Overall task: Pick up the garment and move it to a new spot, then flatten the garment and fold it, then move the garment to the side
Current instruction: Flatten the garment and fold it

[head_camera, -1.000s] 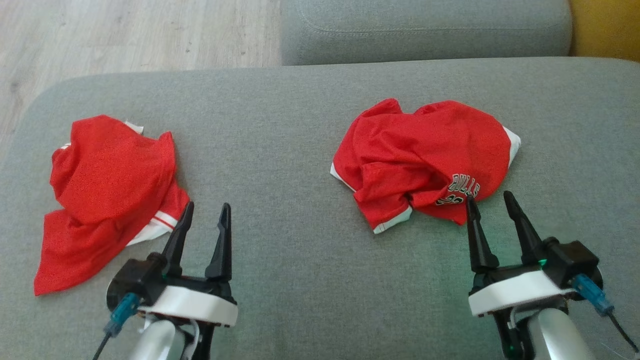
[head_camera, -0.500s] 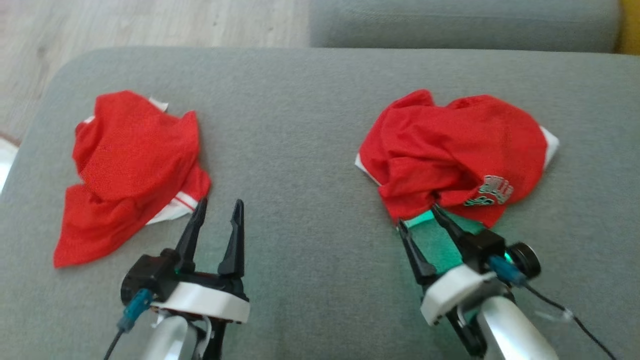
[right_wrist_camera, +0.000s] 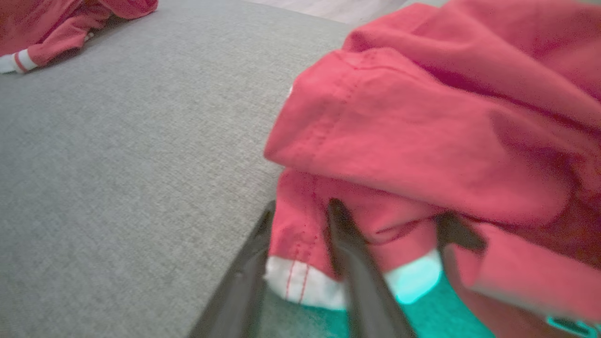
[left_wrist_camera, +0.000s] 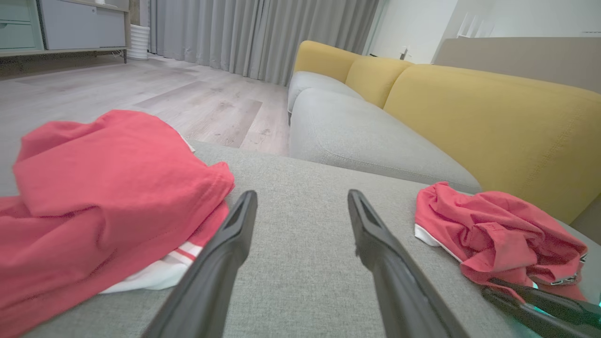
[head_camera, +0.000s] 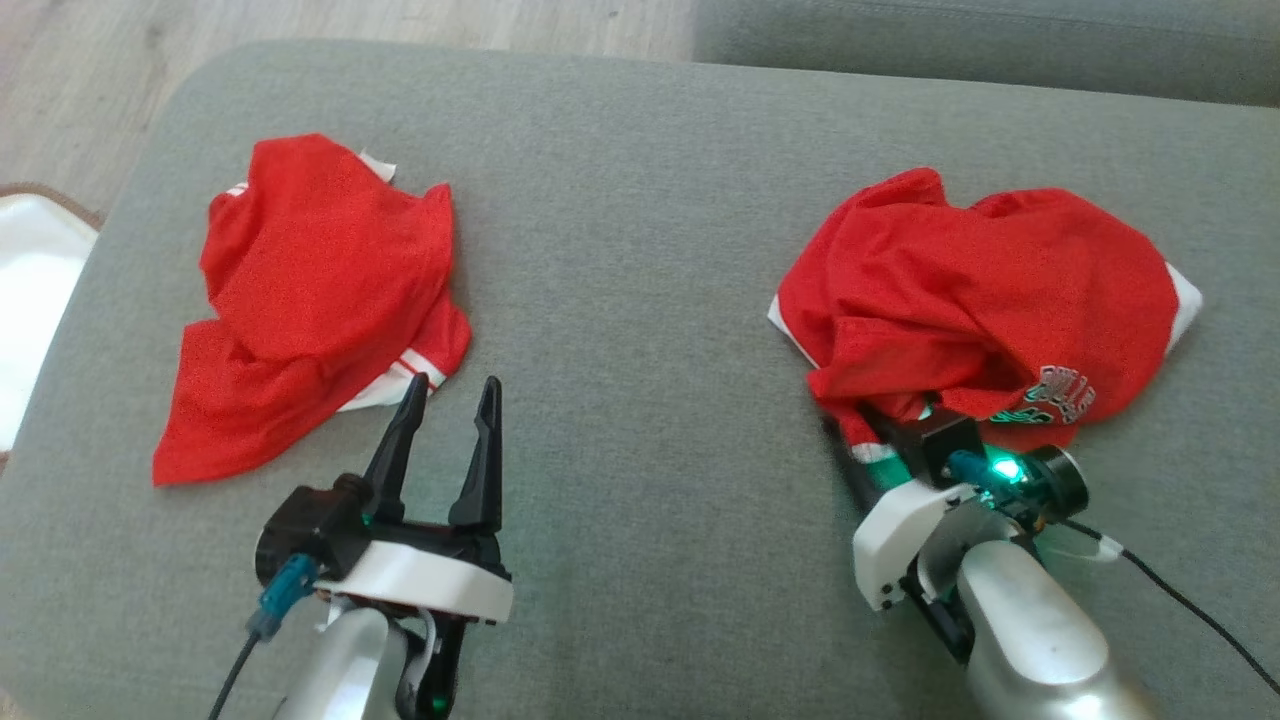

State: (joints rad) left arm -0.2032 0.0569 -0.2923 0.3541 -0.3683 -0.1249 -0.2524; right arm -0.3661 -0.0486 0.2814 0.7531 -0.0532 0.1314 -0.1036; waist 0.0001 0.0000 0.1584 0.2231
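The garment [head_camera: 1000, 290] is a crumpled red jersey with white trim and lettering, lying on the right of the grey cushion [head_camera: 640, 250]. My right gripper [head_camera: 880, 440] is turned on its side at the garment's near left edge, with its fingertips tucked under the cloth. In the right wrist view its gripper [right_wrist_camera: 300, 209] has both fingers pressed against the white-trimmed hem [right_wrist_camera: 293, 277], one on each side. My left gripper [head_camera: 452, 385] hovers open and empty over bare cushion, just right of a second red garment [head_camera: 320, 290]. The left wrist view shows the same gripper [left_wrist_camera: 300, 195] between both garments.
The cushion's rounded left edge drops to a wooden floor [head_camera: 100, 80], with a white object [head_camera: 30, 290] beside it. Another grey seat [head_camera: 1000, 40] lies beyond the far edge, with yellow backrests [left_wrist_camera: 493, 122] behind it. Bare cushion lies between the two garments.
The head camera has shifted. My right gripper rolled onto its side, pushed forward into the garment's near hem and narrowed its jaws on it. The left gripper stayed open in place.
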